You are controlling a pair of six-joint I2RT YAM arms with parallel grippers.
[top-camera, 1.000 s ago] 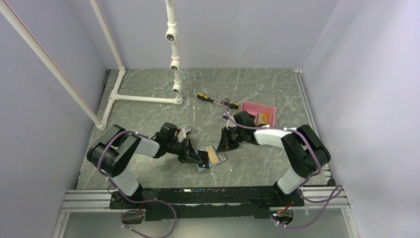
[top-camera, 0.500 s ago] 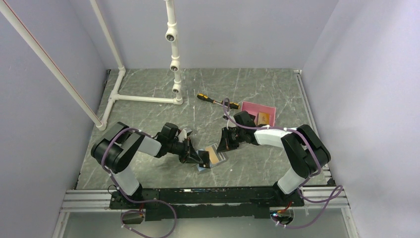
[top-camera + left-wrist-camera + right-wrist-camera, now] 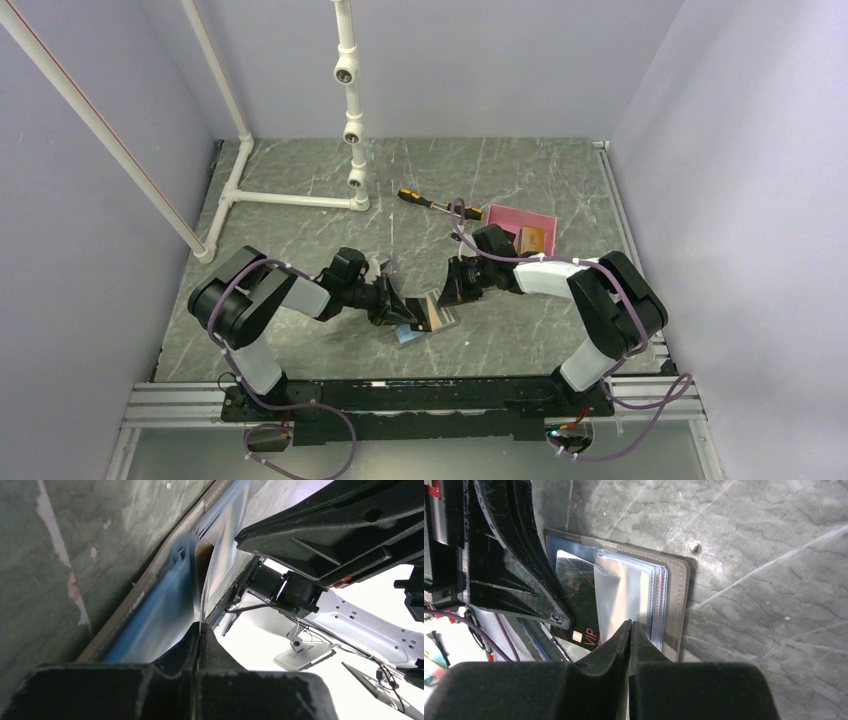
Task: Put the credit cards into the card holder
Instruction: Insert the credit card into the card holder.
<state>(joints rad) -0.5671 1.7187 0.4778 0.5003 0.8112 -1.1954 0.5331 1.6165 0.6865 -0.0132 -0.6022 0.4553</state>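
A grey-green, marble-patterned table (image 3: 540,170) sits walled in on three sides by pale panels. A white pipe frame (image 3: 290,199) stands at its far left, one foot-bar running across the top toward the middle. A screwdriver (image 3: 422,200) with a yellow-and-black handle lies just beyond centre, close to the left of a pink tray (image 3: 510,215) set at a slant. Near the front edge, midway across, a holder (image 3: 676,605) lies open, its grey outer leaf flat on the surface. A metal rail (image 3: 180,400) borders the near edge
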